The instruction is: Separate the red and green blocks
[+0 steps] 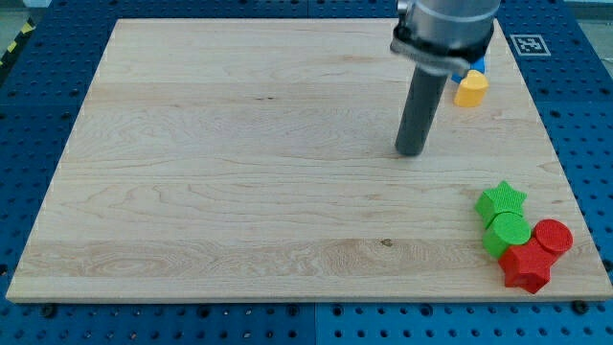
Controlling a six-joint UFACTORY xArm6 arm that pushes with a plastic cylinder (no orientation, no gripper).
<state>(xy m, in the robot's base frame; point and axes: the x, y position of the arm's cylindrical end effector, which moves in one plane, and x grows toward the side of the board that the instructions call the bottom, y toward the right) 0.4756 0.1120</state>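
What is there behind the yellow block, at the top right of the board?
Behind the yellow block a small piece of a blue block shows. The arm's dark housing covers the rest, so its shape cannot be told. My tip stands well apart, lower left.

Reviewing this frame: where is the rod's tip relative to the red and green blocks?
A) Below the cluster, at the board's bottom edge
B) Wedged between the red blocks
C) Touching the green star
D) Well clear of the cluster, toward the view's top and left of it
D: my tip rests on bare board, apart from the green star, green cylinder, red cylinder and red star bunched together at the view's lower right.
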